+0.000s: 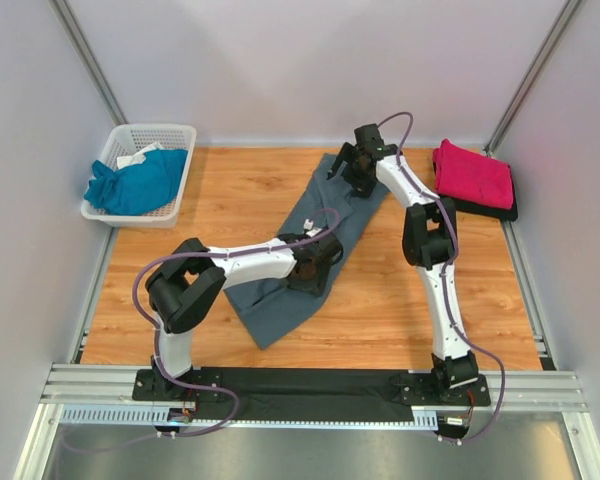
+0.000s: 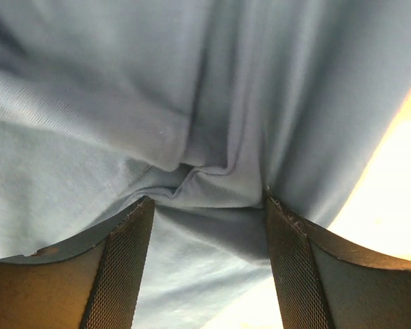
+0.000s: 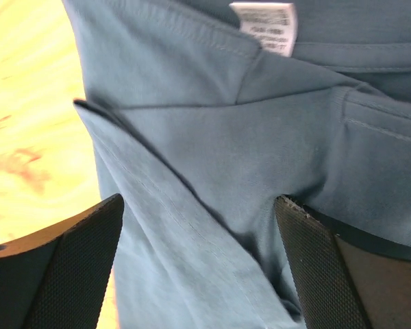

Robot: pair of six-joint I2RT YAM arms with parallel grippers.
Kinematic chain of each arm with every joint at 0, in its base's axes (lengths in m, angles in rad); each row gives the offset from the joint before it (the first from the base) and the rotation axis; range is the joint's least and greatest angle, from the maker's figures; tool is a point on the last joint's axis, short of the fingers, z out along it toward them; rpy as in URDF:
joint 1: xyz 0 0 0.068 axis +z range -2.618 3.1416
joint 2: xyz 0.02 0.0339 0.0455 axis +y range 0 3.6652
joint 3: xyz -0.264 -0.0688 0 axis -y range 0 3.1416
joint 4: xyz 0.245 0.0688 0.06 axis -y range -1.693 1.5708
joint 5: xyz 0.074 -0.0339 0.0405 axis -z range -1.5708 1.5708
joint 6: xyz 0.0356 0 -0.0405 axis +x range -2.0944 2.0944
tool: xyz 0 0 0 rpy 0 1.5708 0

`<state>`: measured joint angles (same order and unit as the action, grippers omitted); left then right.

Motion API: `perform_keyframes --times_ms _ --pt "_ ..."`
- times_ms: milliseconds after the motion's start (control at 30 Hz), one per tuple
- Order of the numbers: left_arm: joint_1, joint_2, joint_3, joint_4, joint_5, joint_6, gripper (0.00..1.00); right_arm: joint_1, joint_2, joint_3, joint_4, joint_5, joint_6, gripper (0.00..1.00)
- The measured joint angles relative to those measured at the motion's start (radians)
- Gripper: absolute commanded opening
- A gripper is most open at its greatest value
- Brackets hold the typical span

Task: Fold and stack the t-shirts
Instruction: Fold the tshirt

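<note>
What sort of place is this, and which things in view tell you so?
Probably a robot lab test cell, not a home: plain white panel walls on metal framing, a left arm and right arm bolted to a rail at a wood-topped table's edge, and a grey t-shirt spread for folding.

The slate-grey t-shirt [image 1: 275, 305] lies as a long rumpled band slanting from 1 to 7 o'clock across mid-table, the magenta t-shirt [image 1: 473, 175] sits folded at 2 o'clock, and the teal t-shirt [image 1: 135, 185], seemingly unfolded, lies crumpled in the white basket [image 1: 155, 130] at 10 o'clock.
</note>
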<state>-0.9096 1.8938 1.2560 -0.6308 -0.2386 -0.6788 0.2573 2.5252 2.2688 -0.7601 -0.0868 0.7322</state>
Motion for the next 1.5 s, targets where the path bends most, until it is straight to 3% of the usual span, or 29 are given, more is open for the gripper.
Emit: perform_keyframes --times_ms 200,333,600,800,1067,1267,1500 --pt "-0.072 0.087 0.129 -0.049 0.031 0.015 0.70 0.051 0.060 0.083 0.060 -0.027 0.004 0.98" --pt "-0.076 0.146 0.244 -0.175 0.069 0.011 0.70 0.076 0.082 0.109 0.103 -0.016 0.006 0.98" --pt "-0.078 0.050 0.266 -0.436 0.069 -0.065 0.73 0.077 0.114 0.163 0.130 -0.019 -0.006 0.99" --pt "-0.054 -0.123 0.152 -0.399 0.053 -0.105 0.72 0.071 0.011 0.043 0.104 -0.017 -0.066 0.99" --pt "-0.056 -0.075 -0.069 -0.197 0.087 -0.108 0.71 0.077 -0.135 -0.132 0.085 -0.018 -0.113 0.98" --pt "-0.088 -0.074 -0.087 -0.157 0.138 -0.149 0.70 0.096 -0.139 -0.226 0.098 -0.023 -0.121 0.97" --pt "-0.155 -0.072 -0.079 -0.166 0.250 -0.217 0.70 0.114 -0.099 -0.175 0.106 -0.010 -0.120 0.97"
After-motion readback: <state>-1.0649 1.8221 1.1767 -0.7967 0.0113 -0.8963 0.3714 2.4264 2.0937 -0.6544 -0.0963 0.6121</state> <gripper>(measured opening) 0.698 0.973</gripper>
